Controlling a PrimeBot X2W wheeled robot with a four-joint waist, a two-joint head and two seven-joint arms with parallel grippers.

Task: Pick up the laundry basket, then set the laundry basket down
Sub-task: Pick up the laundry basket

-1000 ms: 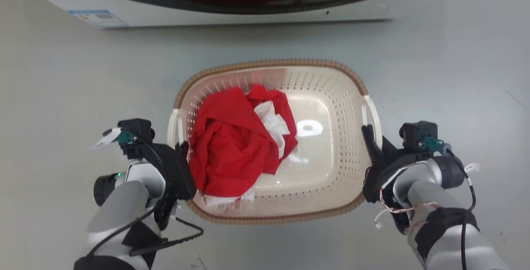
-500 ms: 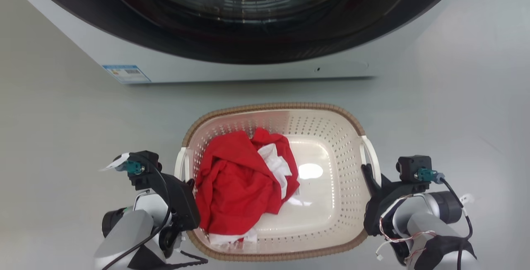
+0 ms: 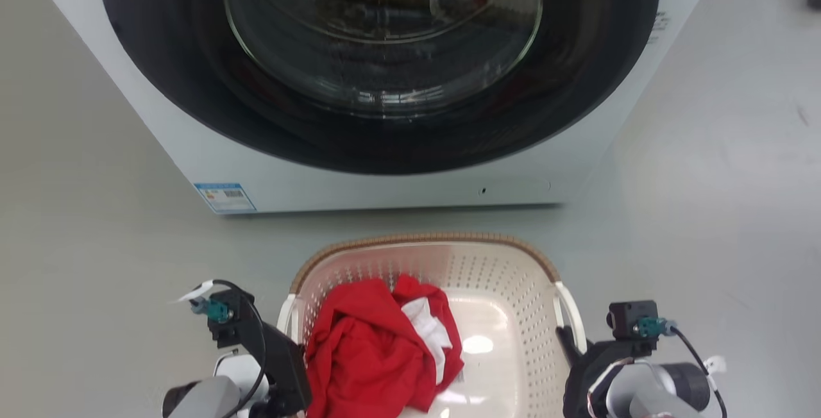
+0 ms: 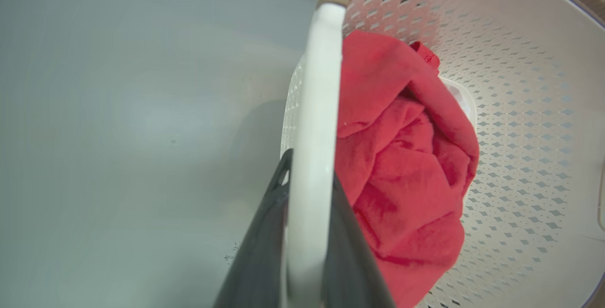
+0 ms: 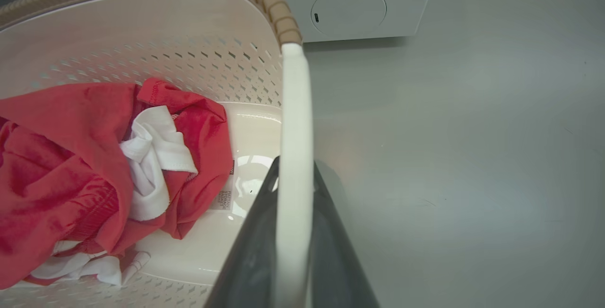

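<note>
One basket: the laundry basket (image 3: 426,238) is low in the head view, just in front of the washing machine (image 3: 385,187). A strip of floor (image 3: 96,245) lies between them. The basket is off the floor.
Inside: a red cloth (image 3: 365,347) wrapped around a white cloth (image 3: 431,334) lies in the left half.
Left gripper (image 4: 309,171): its two dark fingers pinch the white left handle (image 4: 314,86), one on each side.
Right gripper (image 5: 295,164): it pinches the right handle (image 5: 294,109) the same way.
Arms: one is at each side of the basket, reaching from the near side, with fingers pointing far, toward the washer.
Room: there is open grey floor to the left and right. The washer blocks the far side.
Change: the head camera has tipped up, so more of the round door (image 3: 385,33) shows. Both grips and the clothes look the same as before.
</note>
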